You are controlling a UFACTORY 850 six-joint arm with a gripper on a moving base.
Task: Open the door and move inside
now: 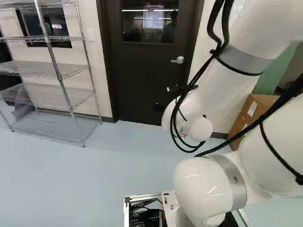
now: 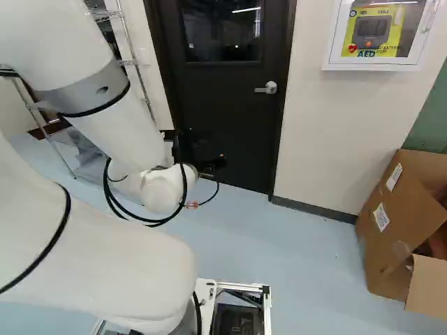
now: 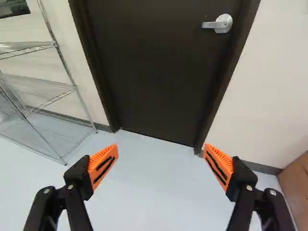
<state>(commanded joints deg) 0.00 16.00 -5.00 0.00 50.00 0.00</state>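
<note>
The black gripper is at the arm's far end, against the dark door in the right base view. From the wrist, the gripper is open, its orange pads wide apart with nothing between them. The dark door stands closed in its frame ahead of the fingers, some floor lying before it. Its silver lever handle lies beyond the fingers, near the door edge on the box side, and nothing touches it. The left base view also shows the handle, and a window in the door's upper part.
A wire shelf rack stands against the wall on the left side of the door. Across from it, a cardboard box sits on the floor by the wall, and a white AED cabinet hangs beside the door.
</note>
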